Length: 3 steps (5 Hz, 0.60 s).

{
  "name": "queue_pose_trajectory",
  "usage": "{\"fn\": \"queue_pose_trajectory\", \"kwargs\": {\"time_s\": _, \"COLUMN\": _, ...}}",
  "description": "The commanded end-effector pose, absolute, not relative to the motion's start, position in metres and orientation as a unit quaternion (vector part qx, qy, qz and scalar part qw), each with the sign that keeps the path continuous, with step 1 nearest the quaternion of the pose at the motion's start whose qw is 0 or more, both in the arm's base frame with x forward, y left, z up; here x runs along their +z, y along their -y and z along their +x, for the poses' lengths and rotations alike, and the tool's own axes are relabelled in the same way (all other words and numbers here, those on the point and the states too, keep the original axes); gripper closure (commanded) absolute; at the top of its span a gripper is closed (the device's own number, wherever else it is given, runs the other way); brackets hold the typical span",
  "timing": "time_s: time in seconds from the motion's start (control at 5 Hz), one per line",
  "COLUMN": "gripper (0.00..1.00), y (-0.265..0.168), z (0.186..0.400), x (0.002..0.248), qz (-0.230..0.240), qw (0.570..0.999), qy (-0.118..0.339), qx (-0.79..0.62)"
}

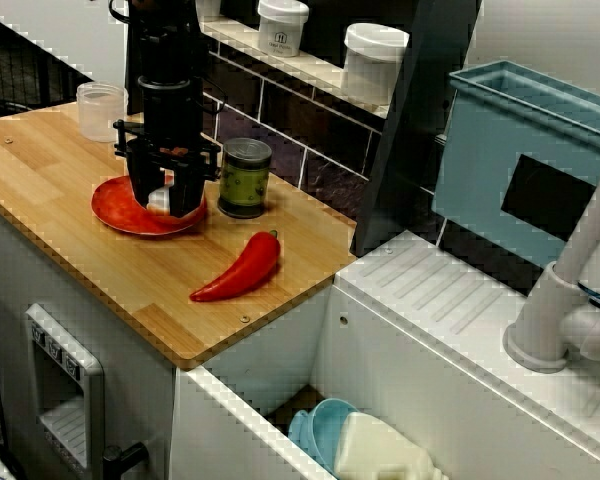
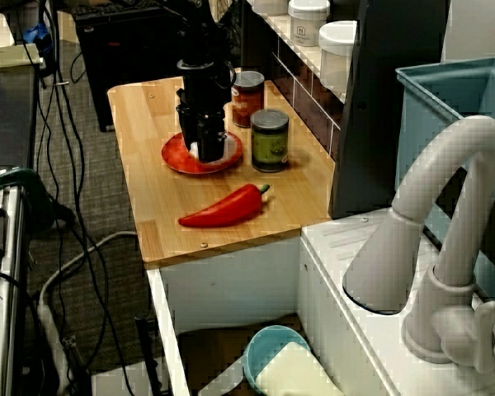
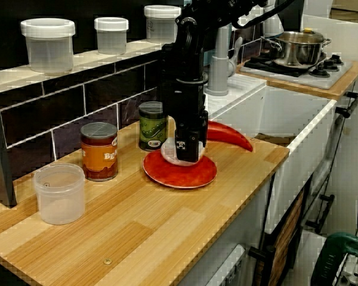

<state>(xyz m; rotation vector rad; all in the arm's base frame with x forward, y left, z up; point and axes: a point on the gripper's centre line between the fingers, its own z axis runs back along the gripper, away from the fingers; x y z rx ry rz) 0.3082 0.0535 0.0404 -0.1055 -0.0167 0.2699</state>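
The black gripper [image 1: 170, 200] is showing dark against a red plate [image 1: 115, 212] at the frame's left, with a green can [image 1: 245, 182] and red pepper [image 1: 242, 270] glowing nearby.

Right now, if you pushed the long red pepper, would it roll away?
Probably not far. The red pepper lies on its side on the wooden counter, and its curved, tapered shape would likely make it swing round rather than roll straight. Its skin looks glossy, so it may be slippery to pinch. It looks firm, not floppy.
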Motion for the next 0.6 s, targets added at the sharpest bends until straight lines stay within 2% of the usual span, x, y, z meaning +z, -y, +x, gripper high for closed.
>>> {"fn": "queue_pose_trajectory", "kwargs": {"time_s": 0.0, "gripper": 1.0, "y": -0.067, "z": 0.313, "x": 0.056, "qz": -0.055, "qw": 0.989, "qy": 0.022, "qx": 0.137}}
{"fn": "queue_pose_trajectory", "kwargs": {"time_s": 0.4, "gripper": 1.0, "y": -0.082, "z": 0.315, "x": 0.089, "qz": -0.083, "qw": 0.985, "qy": 0.036, "qx": 0.145}}
